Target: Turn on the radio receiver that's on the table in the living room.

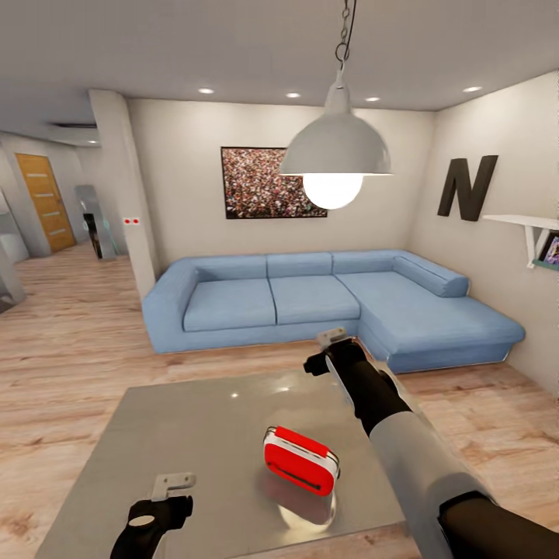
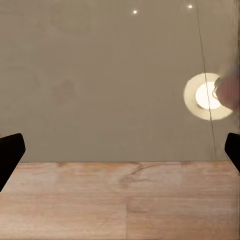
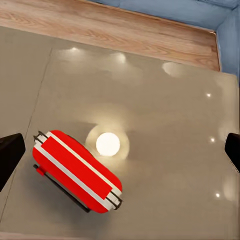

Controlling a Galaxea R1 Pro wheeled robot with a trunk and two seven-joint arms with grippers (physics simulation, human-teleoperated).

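Above the far right part of the low glossy grey table (image 1: 194, 419), the right gripper (image 1: 335, 339) hangs with its two black fingers spread wide, holding and touching nothing; in its wrist view the fingertips (image 3: 10, 150) sit at opposite edges of the picture with the tabletop between them. The left gripper (image 1: 172, 485) hovers over the near left part of the table, also spread wide and empty. The small bright red radio receiver with silver trim (image 1: 300, 460) stands on the table's near right area, well apart from both grippers, its reflection pooled on the shiny surface. Beyond the table lie light wood plank flooring (image 1: 70, 341) and a blue L-shaped sofa (image 1: 326, 299) against the far wall. A white pendant lamp (image 1: 335, 151) hangs overhead, a crowd picture (image 1: 260, 182) hangs on the far wall, and a black letter N (image 1: 466, 186) on the right wall. The radio's controls are too small to make out.
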